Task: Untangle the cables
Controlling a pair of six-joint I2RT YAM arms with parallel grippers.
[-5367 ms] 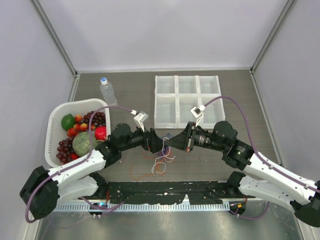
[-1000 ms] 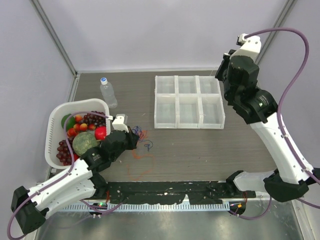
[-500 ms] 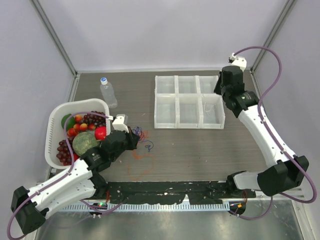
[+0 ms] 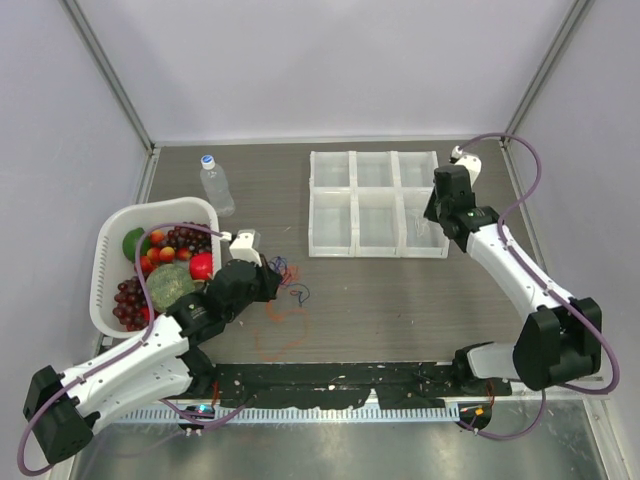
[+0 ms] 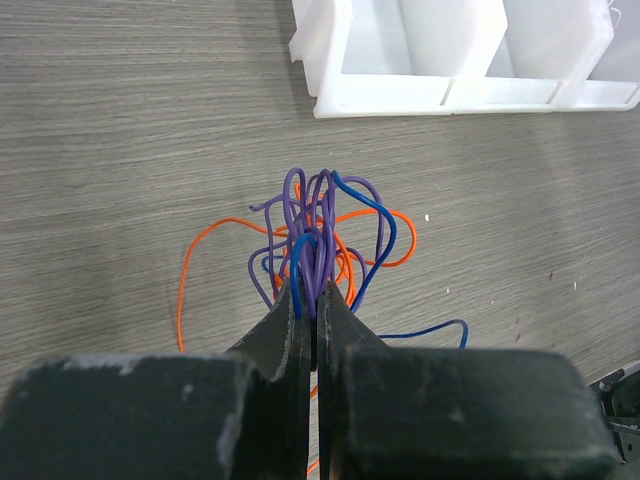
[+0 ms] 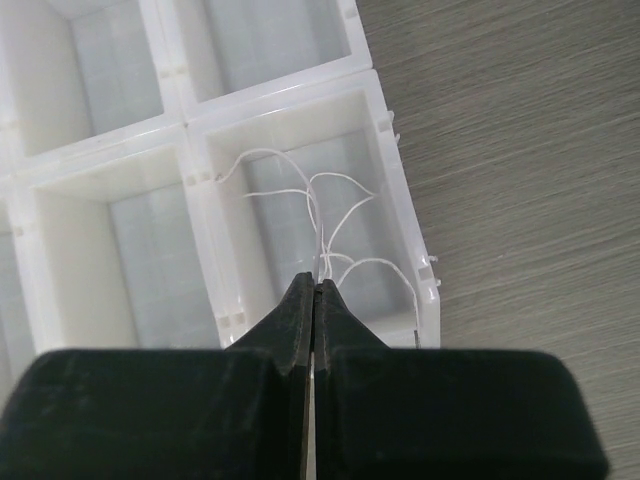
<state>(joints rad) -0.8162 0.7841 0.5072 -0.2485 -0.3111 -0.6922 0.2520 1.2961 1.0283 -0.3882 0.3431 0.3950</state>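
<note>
A tangle of purple, blue and orange cables (image 5: 315, 215) rises from the wooden table, and my left gripper (image 5: 313, 295) is shut on its purple and blue strands. From the top view that gripper (image 4: 272, 280) sits left of centre, with loose loops of cable (image 4: 292, 291) beside it. An orange strand (image 5: 185, 280) trails flat on the table. My right gripper (image 6: 315, 285) is shut on a thin white cable (image 6: 345, 215), whose loops hang inside the near right compartment of the white tray (image 6: 190, 125). In the top view the right gripper (image 4: 425, 222) is over that compartment.
The white tray (image 4: 355, 187) has two rows of three compartments at the back centre. A white basket (image 4: 108, 250) of fruit stands at the left, close to my left arm. A water bottle (image 4: 215, 185) stands behind it. Cage posts rise at both back corners.
My right arm has come down from high at the back right to the tray's near right compartment, carrying the white cable. The left gripper has moved left and down and shut on its bundle.
</note>
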